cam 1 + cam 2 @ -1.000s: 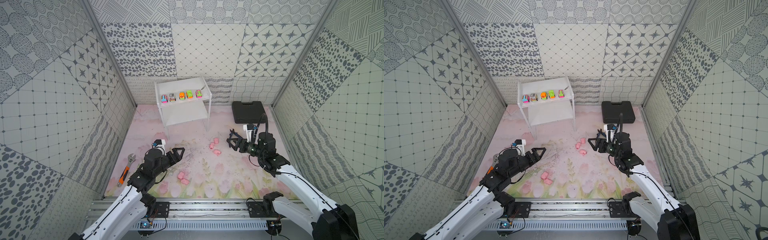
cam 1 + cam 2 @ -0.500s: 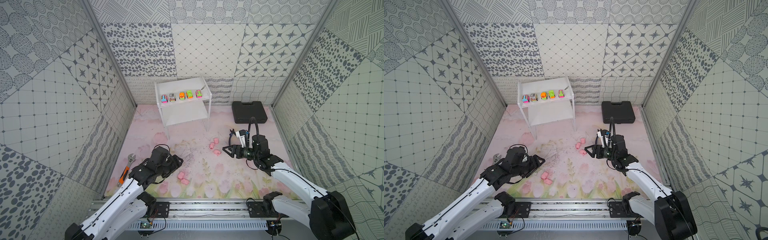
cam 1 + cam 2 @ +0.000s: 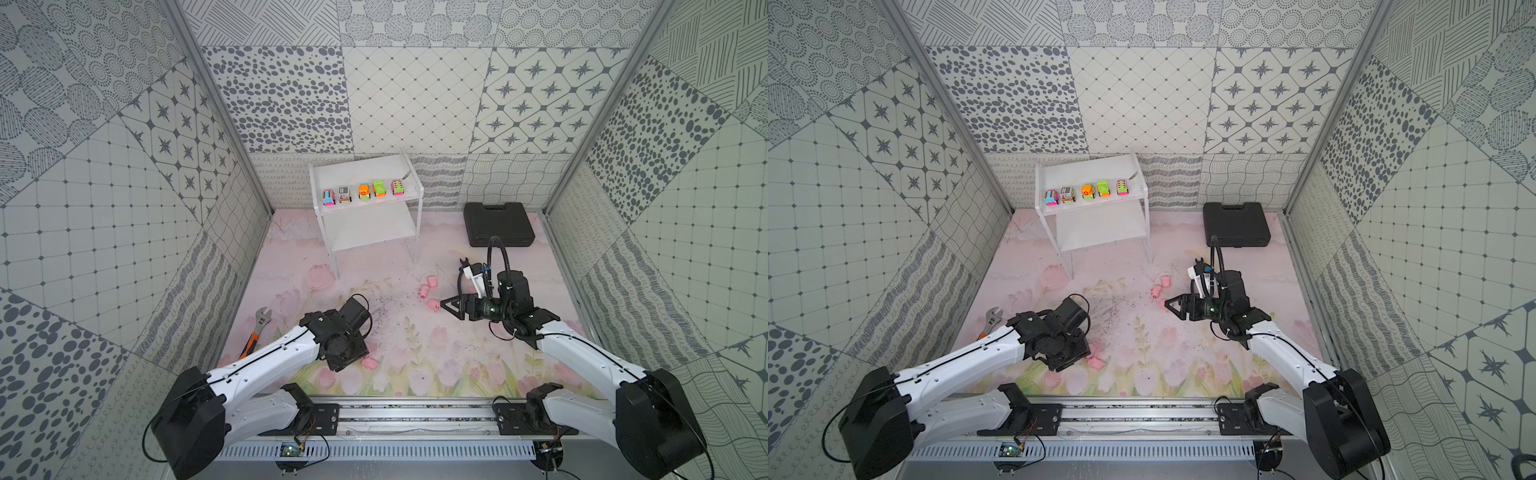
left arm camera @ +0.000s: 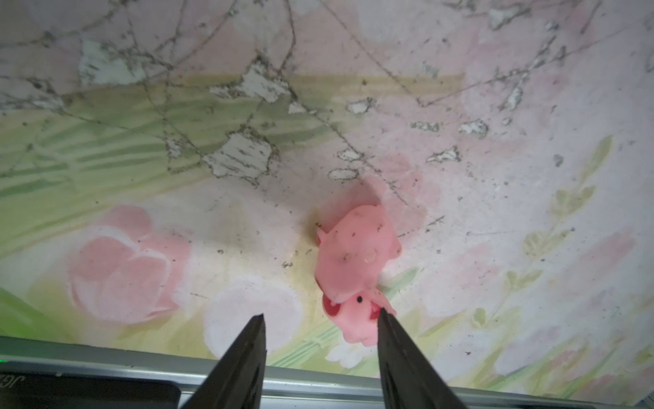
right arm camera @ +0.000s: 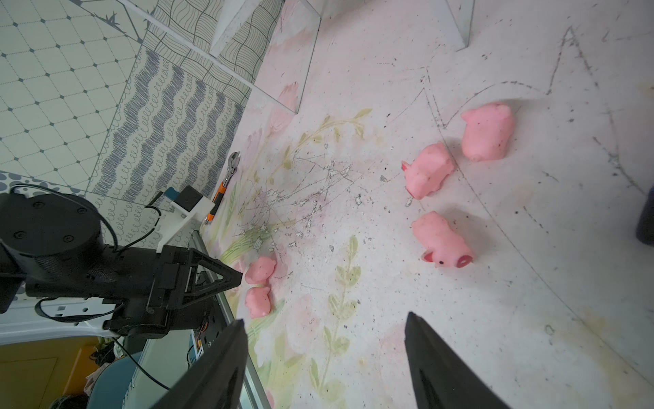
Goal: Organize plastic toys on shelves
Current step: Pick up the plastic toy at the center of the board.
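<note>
My left gripper (image 4: 320, 313) is low over the pink flower-printed mat (image 4: 495, 177), jaws apart. A small pink pig-shaped plastic figure (image 4: 357, 258) lies between them, off-centre. Its head rests against the inner edge of one finger (image 4: 396, 347), and a clear gap separates it from the other, so nothing is clamped. Its snout shows on the side away from that finger.

In both top views my own wrist covers these fingertips. Parts of two pink pigs show beside the wrist in the top right view, and I cannot tell whether either is the same one. The right wrist view shows two pink pigs (image 5: 260, 271) by my left fingertip.

My right gripper (image 5: 325, 317) hangs over the mat, jaws wide apart with nothing between them. Three pink pigs (image 5: 442, 240) lie close together ahead of it, the nearest just beside its tip in a top view.

The small white two-tier rack (image 3: 365, 174) stands by the back wall. Five tiny bright toy cars (image 3: 364, 192) sit in a row on its upper board, too small for detail. My right wrist view catches only the rack's legs.

A black rectangular plastic case (image 3: 498, 224) lies to the rack's right. An orange-handled wrench (image 3: 257, 332) lies by the left wall.
</note>
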Robot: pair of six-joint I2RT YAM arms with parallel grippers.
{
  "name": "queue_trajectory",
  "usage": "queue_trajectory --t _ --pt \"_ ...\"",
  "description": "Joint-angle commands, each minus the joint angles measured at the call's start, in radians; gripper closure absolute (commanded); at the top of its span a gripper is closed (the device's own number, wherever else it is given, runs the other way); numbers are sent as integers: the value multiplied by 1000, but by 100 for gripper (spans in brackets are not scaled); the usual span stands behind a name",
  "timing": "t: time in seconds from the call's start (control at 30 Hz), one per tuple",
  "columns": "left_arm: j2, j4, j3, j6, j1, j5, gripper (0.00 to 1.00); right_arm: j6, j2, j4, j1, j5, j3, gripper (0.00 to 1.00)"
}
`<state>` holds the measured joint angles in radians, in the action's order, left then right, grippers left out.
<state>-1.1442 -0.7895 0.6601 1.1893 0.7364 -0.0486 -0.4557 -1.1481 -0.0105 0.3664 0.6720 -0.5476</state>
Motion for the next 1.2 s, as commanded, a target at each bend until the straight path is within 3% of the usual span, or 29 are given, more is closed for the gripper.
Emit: queue_trajectory --t 0.0,0.27,0.57,0.73,0.87,1.0,1.17 --pt "-110 11 50 -61 8 82 45 21 -3 32 8 13 -28 25" --pt "-161 117 -13 -116 -8 19 50 27 -5 18 8 10 -35 26" --pt "-145 220 -40 -146 -77 -37 81 21 -21 4 8 15 -55 27" --pt "-96 228 -3 -219 -80 -69 85 4 -7 10 7 22 -57 27" --pt "-18 313 41 -368 -78 -130 87 -87 -2 100 -9 72 -58 27" --pt "36 431 117 -589 -49 -171 89 -277 -6 263 -57 154 -59 26" --pt "32 472 245 -1029 18 -171 88 -546 -40 444 -92 256 -105 25"
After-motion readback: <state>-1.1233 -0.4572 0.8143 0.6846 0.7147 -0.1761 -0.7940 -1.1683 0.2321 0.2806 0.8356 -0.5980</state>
